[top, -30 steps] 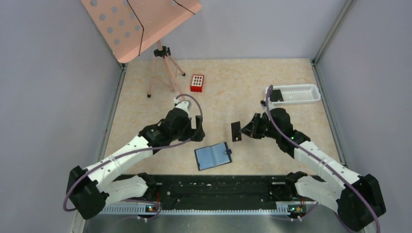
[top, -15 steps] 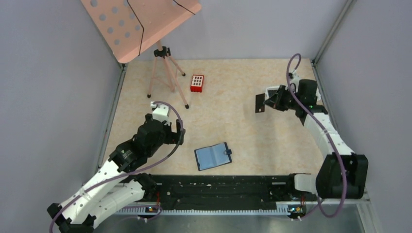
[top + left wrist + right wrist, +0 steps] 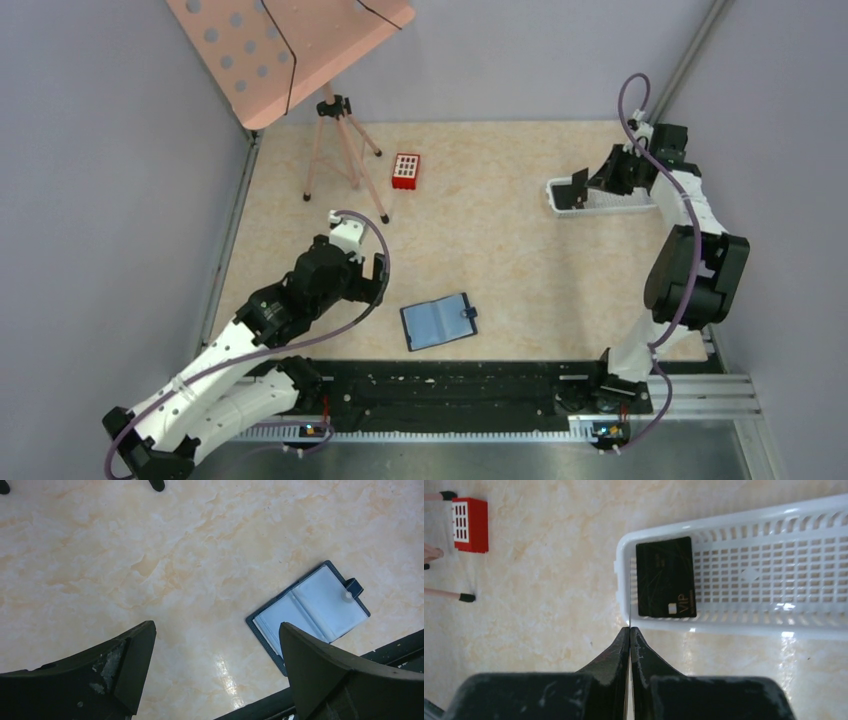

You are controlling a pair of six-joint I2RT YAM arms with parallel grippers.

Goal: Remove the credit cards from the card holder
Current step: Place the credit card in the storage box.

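One card [image 3: 666,577] lies in the white tray [image 3: 744,630]; my right jaws, clamped on a second card [image 3: 577,189] edge-on above its end, should tip it flat before letting go, left jaws apart near the open card holder [image 3: 438,321].

The top camera hangs high above and behind the arm bases at the near edge of the counter [image 3: 480,250]. It tilts toward the far edge and takes in the whole counter from afar. The left wrist camera sits low over the near edge, left of its middle, looking steeply down between the spread fingers of the left hand [image 3: 215,627]. It shares the card holder [image 3: 310,612] with the top view. The right wrist camera looks down from close by at the far right corner, past the right hand [image 3: 629,628], which pinches a credit card [image 3: 629,612] edge-on. It shares the white tray [image 3: 774,630] and the red block [image 3: 470,518] with the top view.
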